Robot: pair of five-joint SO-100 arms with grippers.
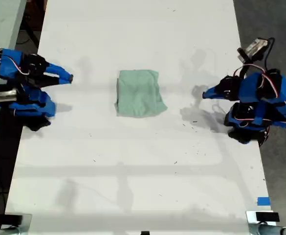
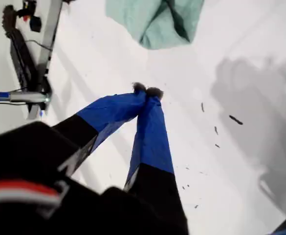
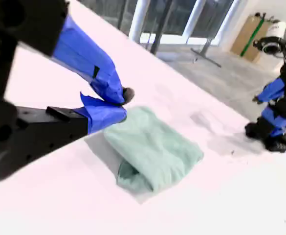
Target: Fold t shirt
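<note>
The t shirt (image 1: 140, 93) lies folded into a small pale mint-green bundle in the middle of the white table (image 1: 133, 161). My first gripper (image 1: 205, 93) is at the exterior view's right, shut and empty, hovering well short of the shirt. In the first wrist view its blue fingers meet at the tips (image 2: 147, 90), with the t shirt (image 2: 155, 22) beyond them. My second gripper (image 1: 70, 77) is at the exterior view's left, also shut on nothing. Its tips (image 3: 124, 100) hover just short of the t shirt (image 3: 152, 152) in the second wrist view.
Small dark specks (image 1: 196, 122) dot the table near the first arm. A blue tape mark (image 1: 263, 200) sits at the exterior view's lower right, next to a metal stand (image 1: 262, 218). Dark floor borders the table at the exterior view's right.
</note>
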